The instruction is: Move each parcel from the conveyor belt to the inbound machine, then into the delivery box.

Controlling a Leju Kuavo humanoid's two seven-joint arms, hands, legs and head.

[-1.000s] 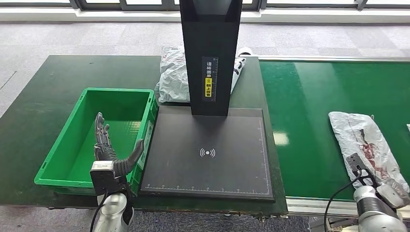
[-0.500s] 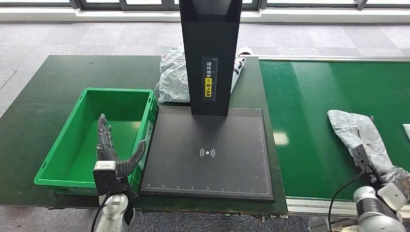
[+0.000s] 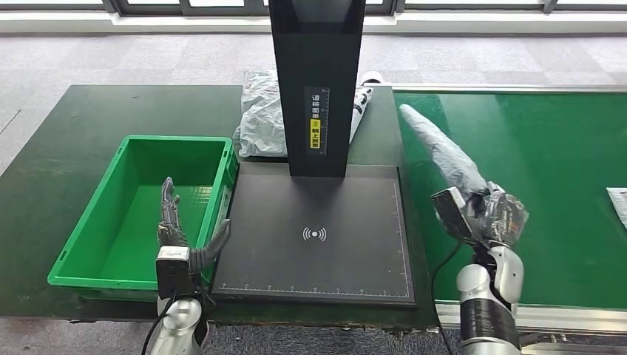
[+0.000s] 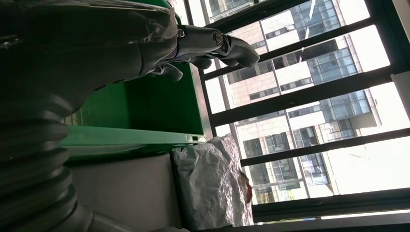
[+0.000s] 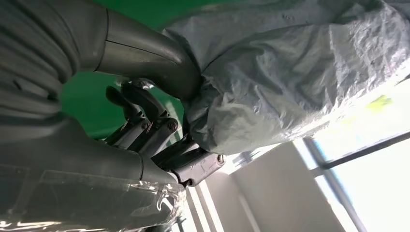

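My right hand grips a long grey plastic parcel by its near end and holds it lifted over the left edge of the green conveyor belt, its far end pointing up and away. In the right wrist view the thumb and fingers clamp the crinkled parcel. The black inbound machine's flat plate lies just left of that hand. My left hand stands open over the near right corner of the green delivery box, holding nothing. Another grey parcel lies behind the machine's post.
The edge of a white parcel shows at the far right of the belt. The box and machine sit on a dark green table. In the left wrist view the box wall and the rear parcel show beyond my fingers.
My right hand has picked the grey parcel off the belt at the right and carried it left and up toward the machine. The left hand has shifted slightly right.
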